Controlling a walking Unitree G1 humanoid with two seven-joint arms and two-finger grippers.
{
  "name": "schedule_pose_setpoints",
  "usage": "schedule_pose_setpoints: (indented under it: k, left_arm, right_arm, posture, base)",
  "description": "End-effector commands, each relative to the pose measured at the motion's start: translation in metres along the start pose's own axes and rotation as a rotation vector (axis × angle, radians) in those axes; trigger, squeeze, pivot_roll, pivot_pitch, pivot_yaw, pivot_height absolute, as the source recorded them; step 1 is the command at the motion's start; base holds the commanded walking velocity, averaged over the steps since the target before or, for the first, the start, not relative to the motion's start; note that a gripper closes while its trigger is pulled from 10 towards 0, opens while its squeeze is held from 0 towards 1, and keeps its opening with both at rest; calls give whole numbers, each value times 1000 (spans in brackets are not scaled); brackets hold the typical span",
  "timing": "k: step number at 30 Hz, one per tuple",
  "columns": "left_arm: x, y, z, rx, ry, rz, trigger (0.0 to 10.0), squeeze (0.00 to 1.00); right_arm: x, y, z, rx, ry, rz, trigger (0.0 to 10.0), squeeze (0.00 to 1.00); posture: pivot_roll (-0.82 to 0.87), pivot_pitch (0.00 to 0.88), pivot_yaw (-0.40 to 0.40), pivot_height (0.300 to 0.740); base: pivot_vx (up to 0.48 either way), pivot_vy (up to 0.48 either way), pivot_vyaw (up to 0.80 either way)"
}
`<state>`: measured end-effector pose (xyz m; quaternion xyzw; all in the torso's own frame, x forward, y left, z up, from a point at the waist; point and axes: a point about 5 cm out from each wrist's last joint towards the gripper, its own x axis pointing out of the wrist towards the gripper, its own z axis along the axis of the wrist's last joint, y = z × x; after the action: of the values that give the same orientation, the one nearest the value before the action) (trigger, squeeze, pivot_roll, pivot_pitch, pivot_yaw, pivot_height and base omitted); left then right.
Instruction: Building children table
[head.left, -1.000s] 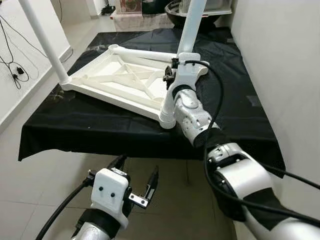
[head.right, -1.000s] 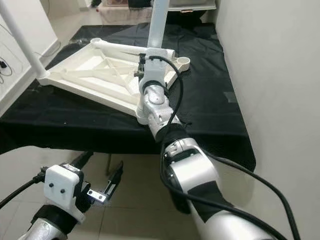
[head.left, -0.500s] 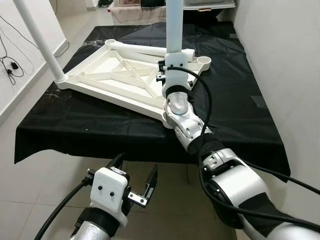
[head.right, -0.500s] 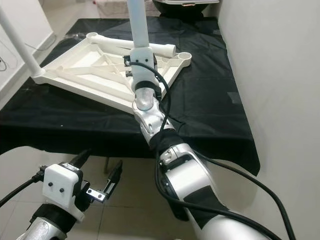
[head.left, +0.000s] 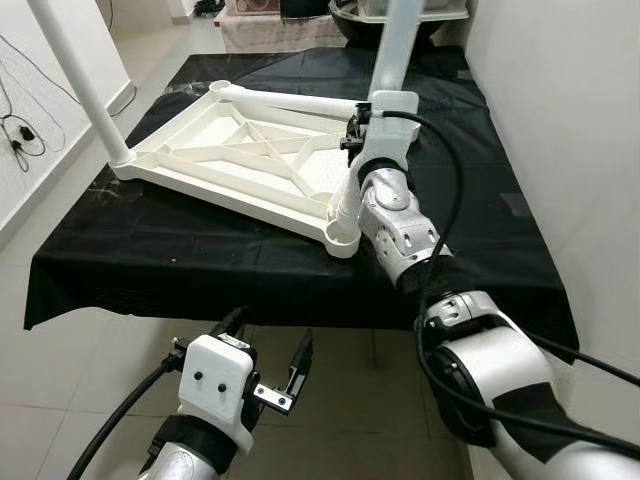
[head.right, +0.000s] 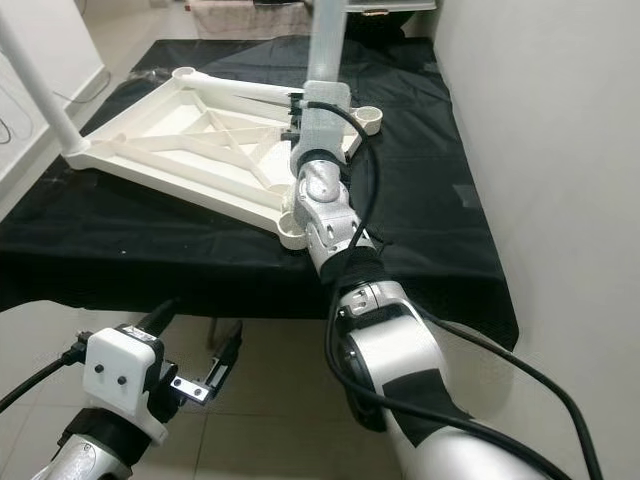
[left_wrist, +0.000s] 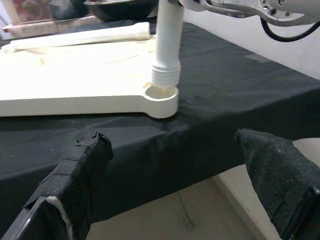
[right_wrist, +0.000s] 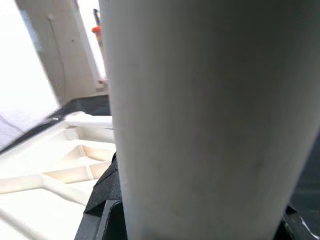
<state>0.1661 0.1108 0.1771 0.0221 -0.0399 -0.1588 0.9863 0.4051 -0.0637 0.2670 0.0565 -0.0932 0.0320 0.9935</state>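
A white tabletop (head.left: 230, 165) is seen lying upside down on a black cloth (head.left: 480, 215) that covers a low table. Its near corner socket (left_wrist: 161, 95) sits close to the cloth's front edge, and the cloth hangs over that edge toward a tiled floor (head.left: 90, 380). To the right, a broad strip of bare cloth is left between the tabletop and a white wall (head.left: 560, 120). To the left, open floor is seen beside the table, with cables (head.left: 25, 135) by the far wall.

A white leg (head.right: 325, 45) is gripped by the right gripper (head.right: 305, 108), whose fingers are closed around it. The leg leans, and its threaded lower end (left_wrist: 165, 75) is seen at the mouth of the near corner socket; whether it is seated cannot be told. Another leg (head.left: 85, 90) stands in the left corner, and a third (head.left: 290, 100) lies along the tabletop's far edge. The far right socket (head.right: 368, 121) holds nothing.

The left gripper (head.left: 268, 360) is held low in front of the table, above the floor, with its fingers spread wide and nothing between them.
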Motion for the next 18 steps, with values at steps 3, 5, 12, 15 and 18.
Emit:
schedule_pose_setpoints:
  k: [3,5,12,15,18]
  left_arm:
    - [-2,0,-4,10,20,-8,10000,0]
    - [-2,0,-4,10,21,-5,10000,0]
    - [-2,0,-5,7,23,-4,10000,0]
    - [-2,0,-5,7,22,-5,10000,0]
    - [-2,1,-5,8,23,0,10000,0]
  right_arm:
    - [-13,6,-45,34,206,56,10000,0]
    - [-16,9,-48,51,219,76,10000,0]
    - [-22,22,-51,91,244,156,10000,0]
    - [-25,25,-55,73,267,187,10000,0]
    - [-25,21,-59,48,282,173,10000,0]
  posture:
    - [71,174,28,740]
    - [71,174,28,740]
    - [67,178,29,740]
    - [66,178,27,740]
    - [69,178,23,740]
  base:
    - [0,0,0]
    - [0,0,0]
    - [0,0,0]
    - [0,0,0]
    - [0,0,0]
